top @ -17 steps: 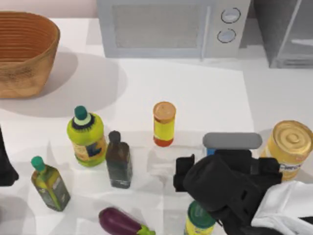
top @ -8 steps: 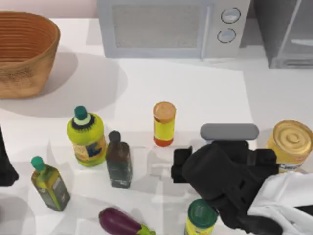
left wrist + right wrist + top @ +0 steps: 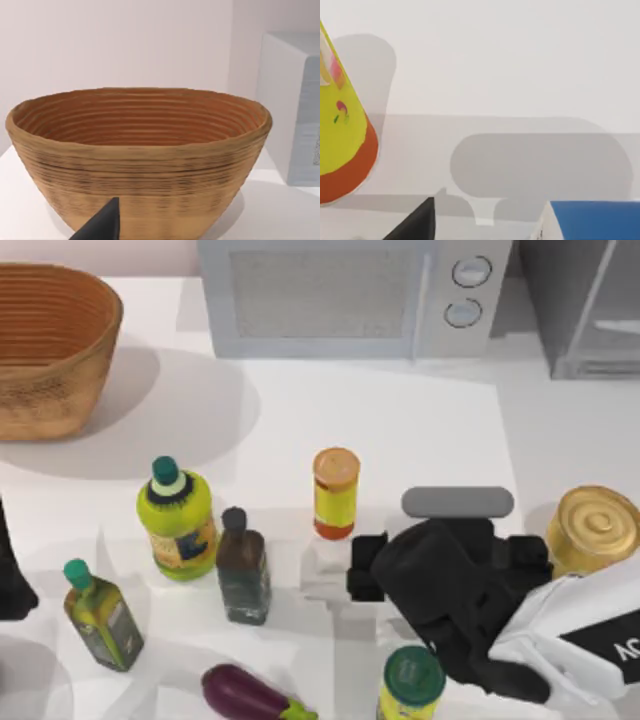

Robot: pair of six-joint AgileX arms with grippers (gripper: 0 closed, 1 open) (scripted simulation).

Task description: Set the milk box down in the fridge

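Resting at the table's (image 3: 400,430) far left edge, the left arm (image 3: 10,575) is parked; its left gripper (image 3: 100,226) faces the woven basket (image 3: 55,350) at the back left, and how wide it stands cannot be told; nearer the front stand an olive-oil bottle (image 3: 100,615), a yellow-green bottle (image 3: 177,520) and a dark bottle (image 3: 242,565), with an eggplant (image 3: 245,692) lying at the front edge; the light grey microwave (image 3: 350,295) sits at the back centre; a yellow-and-orange canister (image 3: 335,492) stands mid-table; just right of it the right gripper (image 3: 450,540) hangs over the table, a green-capped jar (image 3: 412,685) near the arm at the front; the milk box (image 3: 590,220) shows its blue top close under the right wrist camera, at that gripper, between the canister and the yellow tin can (image 3: 595,530); whether the gripper clasps it cannot be told; the fridge (image 3: 585,305) stands at the back right corner, well apart from the carton.
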